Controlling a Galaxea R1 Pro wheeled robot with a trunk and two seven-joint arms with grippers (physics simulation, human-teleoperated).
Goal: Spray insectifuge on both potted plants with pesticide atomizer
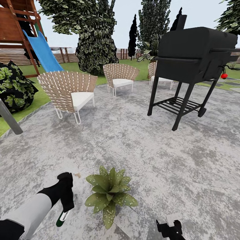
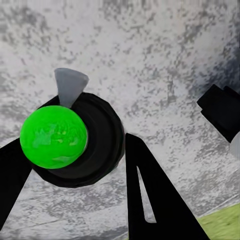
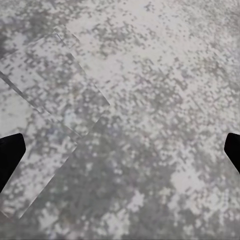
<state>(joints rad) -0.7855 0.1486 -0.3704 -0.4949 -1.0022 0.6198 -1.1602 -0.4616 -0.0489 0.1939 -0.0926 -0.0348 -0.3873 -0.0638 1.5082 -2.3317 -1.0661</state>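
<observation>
I am on the round grey patio (image 1: 140, 150) in the garden. My left gripper (image 1: 66, 200) points down at the ground. It is closed tight on the pesticide atomizer (image 1: 62, 218). From my head camera I see the dark green bottle sticking out under my black fingers, with a pale bit near its low end.

From my left wrist camera I see the bottle (image 2: 75, 140) end on. It looks like a bright green ball inside a black ring, with a small pale grey spout beside it. My two black fingers (image 2: 150, 195) sit on each side of it and touch it.

One potted plant (image 1: 110, 195) is just beside the bottle, on the side toward my right arm. It is a low bunch of wide pointed green leaves with small white dots. The leaves hide its pot.

My right gripper (image 1: 170, 230) is low at the edge of my head camera, on the other side of the plant. From my right wrist camera its two black tips are far apart, so it is open and holds nothing.

Farther away stand three woven chairs (image 1: 68, 91), a black grill (image 1: 193, 56), a blue slide (image 1: 43, 51) and tall trees (image 1: 95, 36).
</observation>
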